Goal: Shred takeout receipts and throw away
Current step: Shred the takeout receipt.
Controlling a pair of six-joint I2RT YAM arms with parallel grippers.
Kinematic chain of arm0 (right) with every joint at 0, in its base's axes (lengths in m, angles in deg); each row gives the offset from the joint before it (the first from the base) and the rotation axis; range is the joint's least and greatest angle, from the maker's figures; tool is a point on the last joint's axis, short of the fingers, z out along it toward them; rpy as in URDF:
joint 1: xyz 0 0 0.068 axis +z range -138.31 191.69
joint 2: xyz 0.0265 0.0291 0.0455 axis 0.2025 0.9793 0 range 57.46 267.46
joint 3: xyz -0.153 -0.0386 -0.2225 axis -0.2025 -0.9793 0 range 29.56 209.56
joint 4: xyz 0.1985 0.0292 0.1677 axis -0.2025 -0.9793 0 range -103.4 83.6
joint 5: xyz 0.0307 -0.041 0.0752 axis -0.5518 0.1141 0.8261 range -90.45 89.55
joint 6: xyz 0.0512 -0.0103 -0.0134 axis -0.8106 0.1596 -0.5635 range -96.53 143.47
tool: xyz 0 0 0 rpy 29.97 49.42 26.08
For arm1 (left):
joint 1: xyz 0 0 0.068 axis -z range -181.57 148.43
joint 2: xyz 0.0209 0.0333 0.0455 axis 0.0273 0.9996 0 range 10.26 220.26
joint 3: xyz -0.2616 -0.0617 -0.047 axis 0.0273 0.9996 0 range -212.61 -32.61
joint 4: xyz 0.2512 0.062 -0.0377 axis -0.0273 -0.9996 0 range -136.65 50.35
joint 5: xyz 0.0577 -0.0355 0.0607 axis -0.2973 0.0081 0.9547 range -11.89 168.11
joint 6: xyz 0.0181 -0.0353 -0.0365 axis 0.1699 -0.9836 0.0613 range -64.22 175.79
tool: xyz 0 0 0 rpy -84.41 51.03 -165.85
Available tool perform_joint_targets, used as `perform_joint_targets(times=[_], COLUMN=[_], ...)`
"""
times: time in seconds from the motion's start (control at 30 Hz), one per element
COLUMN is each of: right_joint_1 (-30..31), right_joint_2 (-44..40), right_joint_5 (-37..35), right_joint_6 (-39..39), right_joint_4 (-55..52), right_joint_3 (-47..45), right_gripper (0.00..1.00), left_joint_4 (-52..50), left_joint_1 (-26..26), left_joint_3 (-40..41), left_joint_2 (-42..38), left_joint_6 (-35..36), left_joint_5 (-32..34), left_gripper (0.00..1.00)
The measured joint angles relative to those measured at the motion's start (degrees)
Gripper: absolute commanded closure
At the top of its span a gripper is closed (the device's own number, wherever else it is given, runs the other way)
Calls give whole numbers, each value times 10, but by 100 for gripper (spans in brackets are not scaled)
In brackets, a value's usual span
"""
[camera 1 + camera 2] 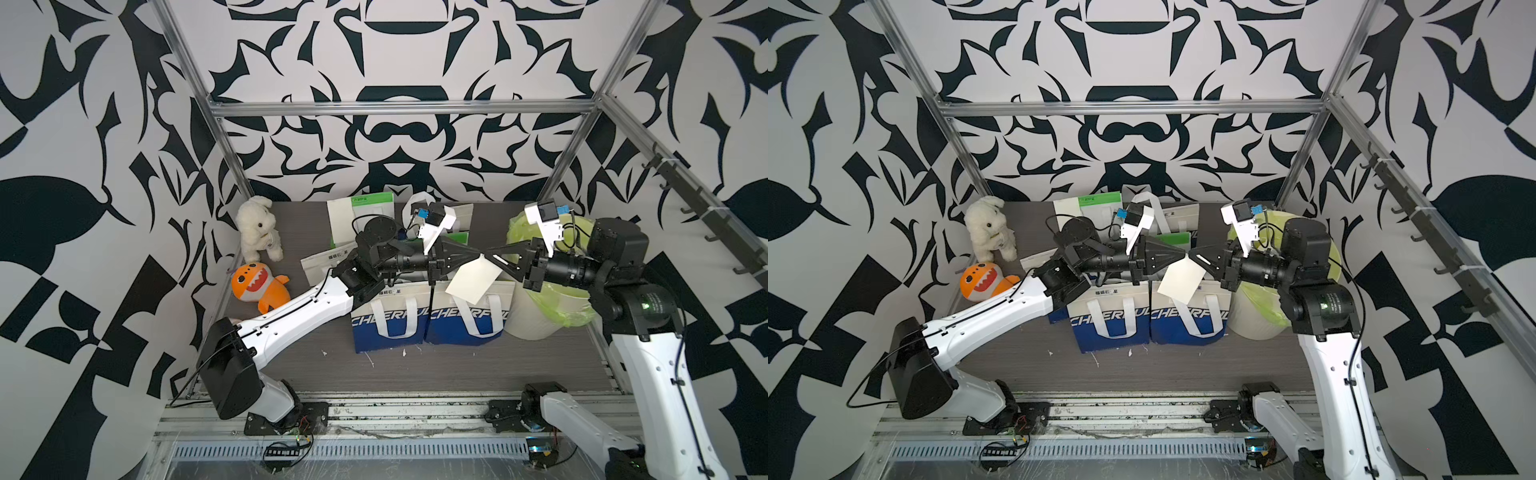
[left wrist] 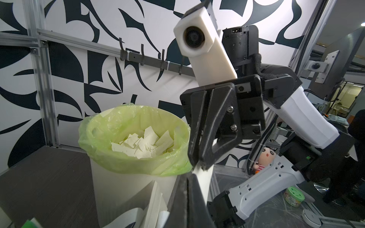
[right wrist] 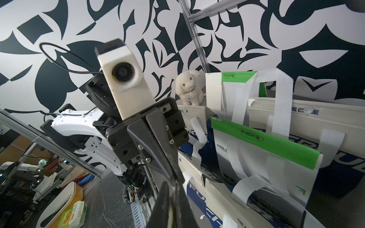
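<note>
Two blue-and-white bags [image 1: 365, 334] are stood side by side on the desk [image 1: 457, 374]. Above them, one receipt [image 1: 473, 280] is suspended clear of the desk, tilted, and gripped at its upper corner. The left hand [image 1: 478, 254] and the right hand [image 1: 488, 254] are both fully closed on that corner, tip against tip. Beside the bags, torn pieces [image 2: 142, 144] are contained in the green-lined bin [image 2: 122, 189]. Behind, further bags [image 1: 361, 216] and a white plush toy [image 1: 257, 228] are placed.

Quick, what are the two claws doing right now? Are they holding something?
Left claw: closed, pinching the receipt at its top corner.
Right claw: closed on the same receipt, at that same corner.
</note>
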Motion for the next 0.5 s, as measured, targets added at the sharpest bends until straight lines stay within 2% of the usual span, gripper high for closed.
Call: perform_joint_targets(times=[0.07,0.1,0.13,0.17,0.2,0.23,0.3,0.5], right_joint_1=[0,0,0,0,0,0,0,0], right_joint_2=[0,0,0,0,0,0,0,0], right_joint_5=[-3,-6,-9,-12,-16,-20,-24,-24], right_joint_6=[2,2,2,0,0,-1,-4,-17], right_joint_4=[-2,-2,-3,-3,-4,-4,-3,-2], right_joint_3=[0,0,0,0,0,0,0,0], right_gripper=[100,100,100,100,100,100,100,100], left_joint_4=[-2,-2,-2,-2,-3,-3,-4,-3], left_joint_1=[0,0,0,0,0,0,0,0], left_joint_3=[0,0,0,0,0,0,0,0], left_joint_2=[0,0,0,0,0,0,0,0], left_joint_6=[1,2,3,5,6,6,5,4], left_joint_5=[0,0,0,1,2,2,2,2], left_gripper=[100,85,62,46,35,31,30,34])
